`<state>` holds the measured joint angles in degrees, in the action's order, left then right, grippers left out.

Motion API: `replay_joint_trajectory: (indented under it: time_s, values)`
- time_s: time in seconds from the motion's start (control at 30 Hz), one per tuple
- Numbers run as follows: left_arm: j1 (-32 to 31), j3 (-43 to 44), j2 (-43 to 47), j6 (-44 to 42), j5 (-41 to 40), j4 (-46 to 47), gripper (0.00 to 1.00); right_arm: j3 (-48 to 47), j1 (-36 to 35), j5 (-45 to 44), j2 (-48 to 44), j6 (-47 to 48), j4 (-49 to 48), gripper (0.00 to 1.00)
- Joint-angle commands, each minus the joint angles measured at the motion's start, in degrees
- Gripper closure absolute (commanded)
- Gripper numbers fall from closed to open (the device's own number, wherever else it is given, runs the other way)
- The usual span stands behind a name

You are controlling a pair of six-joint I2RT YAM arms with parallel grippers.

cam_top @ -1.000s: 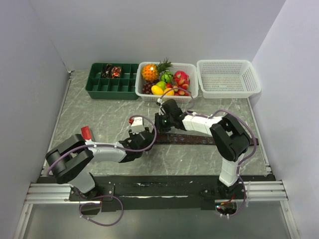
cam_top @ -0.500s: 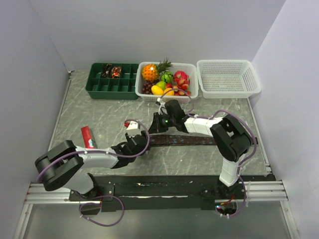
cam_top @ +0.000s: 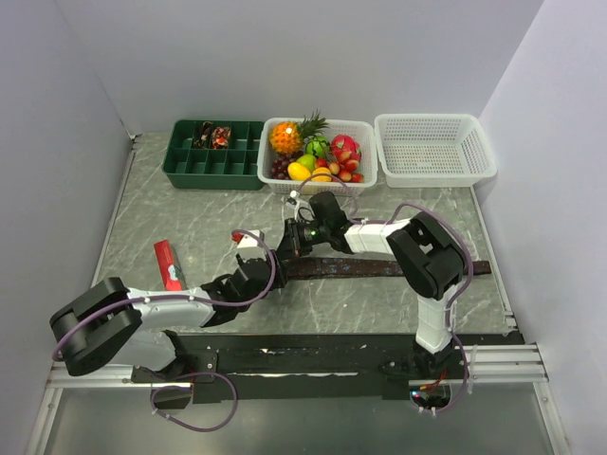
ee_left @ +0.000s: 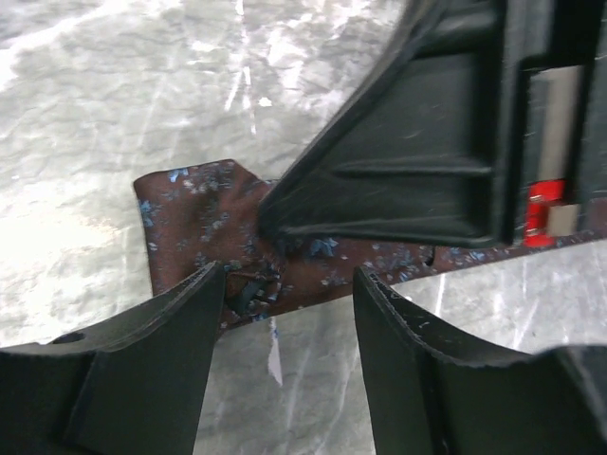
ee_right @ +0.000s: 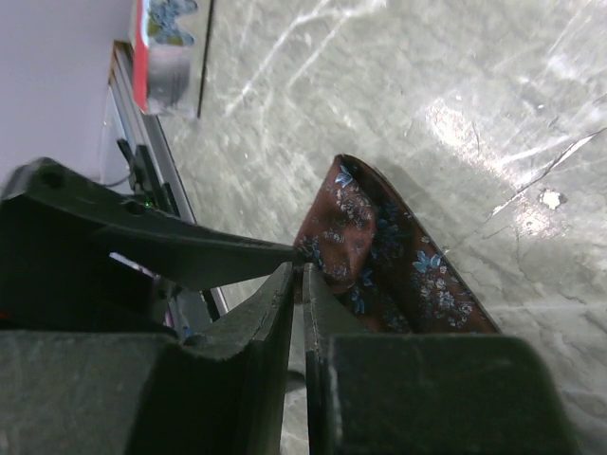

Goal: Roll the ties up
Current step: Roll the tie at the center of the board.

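The tie [cam_top: 398, 268] was laid flat across the middle of the table [cam_top: 180, 213], parallel to its near edge, with one end reaching toward the right edge. The other end, near the table's middle, was creased and slightly lifted, apparently so that a roll could be started there. That end was pinched at its corner by the right gripper [ee_right: 296, 272], whose fingers were pressed almost together on the fabric. The left gripper [ee_left: 289, 280] was set at the near side of the same end, fingers apart and nothing clamped, judged ready to take the fold. The tie's whole length was shown only from above. The crease and blue-flecked pattern were shown clearly only by the wrist cameras.
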<state>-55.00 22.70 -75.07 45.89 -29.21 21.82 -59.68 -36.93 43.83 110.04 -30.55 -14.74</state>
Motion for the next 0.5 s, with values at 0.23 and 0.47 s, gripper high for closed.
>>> replay_joint_trajectory:
  time_s: [0.23,0.47]
  values:
    - [-0.5,2.0,-4.2,-1.7,5.5,5.2,0.38,-3.3,-1.0,3.0,0.9,3.9,2.2,0.84]
    - [-0.4,2.4,-5.7,-1.9,7.8,7.5,0.38,-3.2,-0.9,3.5,0.6,5.3,3.8,0.84]
